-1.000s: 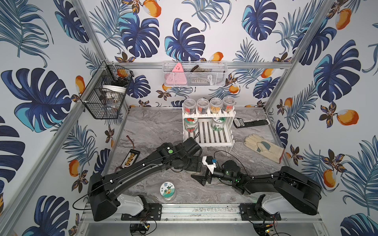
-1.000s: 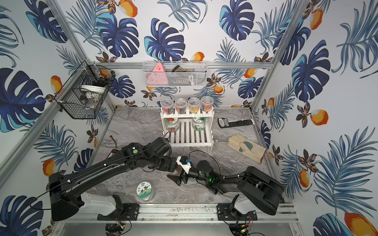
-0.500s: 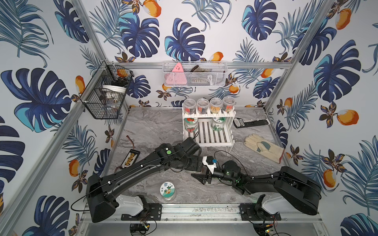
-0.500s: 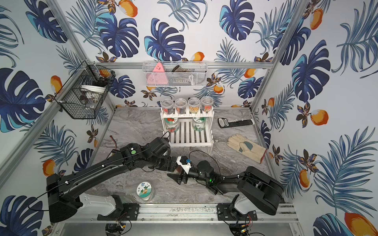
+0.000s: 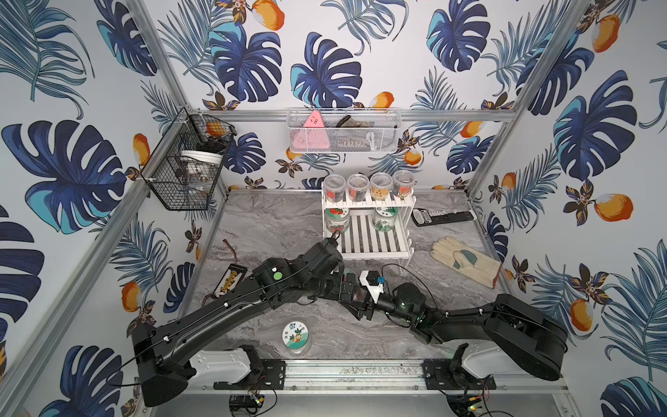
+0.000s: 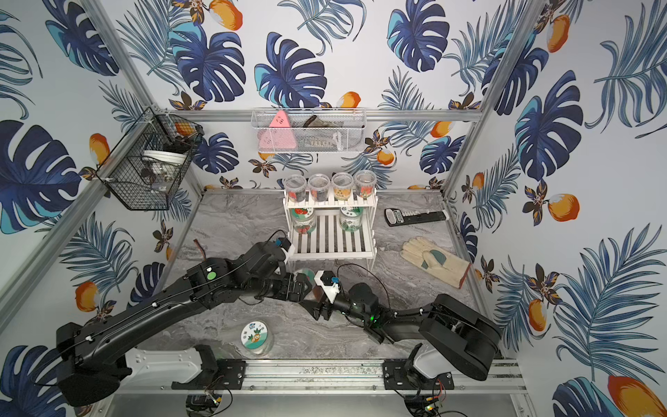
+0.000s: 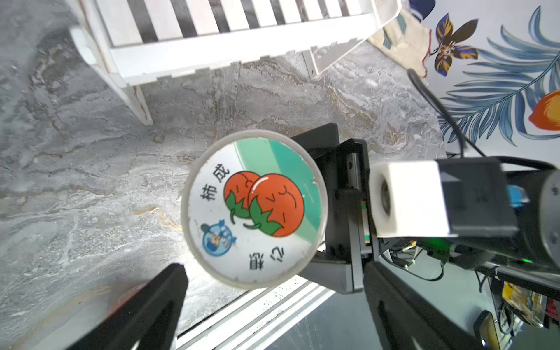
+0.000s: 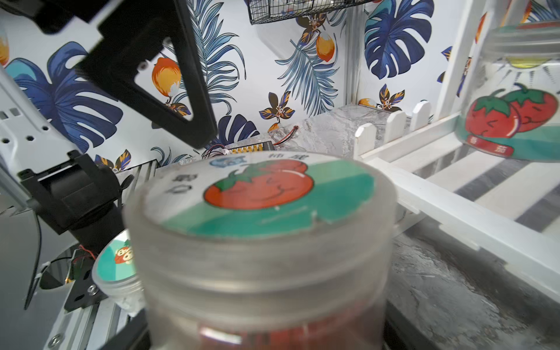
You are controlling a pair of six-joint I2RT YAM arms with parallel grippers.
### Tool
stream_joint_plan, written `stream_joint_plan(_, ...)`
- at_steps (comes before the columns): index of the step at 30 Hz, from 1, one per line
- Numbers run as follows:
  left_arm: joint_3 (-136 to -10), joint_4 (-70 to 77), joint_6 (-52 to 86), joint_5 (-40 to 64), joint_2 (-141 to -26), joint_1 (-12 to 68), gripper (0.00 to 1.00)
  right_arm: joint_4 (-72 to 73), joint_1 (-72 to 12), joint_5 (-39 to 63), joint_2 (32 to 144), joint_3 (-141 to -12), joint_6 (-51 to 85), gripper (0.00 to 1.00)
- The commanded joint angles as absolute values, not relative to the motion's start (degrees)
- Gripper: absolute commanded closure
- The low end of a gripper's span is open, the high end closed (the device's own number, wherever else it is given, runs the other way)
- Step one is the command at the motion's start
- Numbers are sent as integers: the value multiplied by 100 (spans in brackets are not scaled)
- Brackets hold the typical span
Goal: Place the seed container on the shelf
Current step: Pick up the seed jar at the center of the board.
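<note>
The seed container, a clear jar whose lid shows two red tomatoes, hangs low over the marble floor just in front of the shelf. My right gripper is shut on its body from the side; in the right wrist view the jar fills the space between the jaws. My left gripper hovers over the lid, open, its fingers spread wide and clear of the jar. In both top views the arms hide most of the jar. The shelf is white and slatted.
Several jars line the shelf's top tier and two stand on its lower tier. Another jar stands near the front rail. A glove and a black remote lie to the right. A black wire basket and a white mesh basket hang on the walls.
My right gripper closed on the jar, then my left gripper opened and let it go. My left arm drew back and up; my right arm stayed nearly in place.
</note>
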State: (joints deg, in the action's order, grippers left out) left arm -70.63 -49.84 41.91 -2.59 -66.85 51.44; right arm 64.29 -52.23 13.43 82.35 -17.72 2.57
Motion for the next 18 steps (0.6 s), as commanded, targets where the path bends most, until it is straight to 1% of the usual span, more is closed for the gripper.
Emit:
stream_joint_plan(1,-6956,-4991,4404,-1153,-6338,5142,1,6585,-5120,935,8187,-1928,464,23)
stream_joint_plan(4,-6821,-5161,4594,-1760,-5974,5118,1,6171,-4880,1009,8213,-2222,684,23)
stream_joint_plan(6,-6769,-5297,4658,-1961,-5848,5034,1,6139,-4823,876,8290,-2361,677,23)
stream_joint_plan(10,-6677,-5396,4591,-1823,-5835,4771,1,5889,-4745,489,8475,-2750,585,23)
stream_joint_plan(18,-6408,-5294,4538,-1711,-5783,4556,1,5744,-4606,336,8808,-3322,586,23)
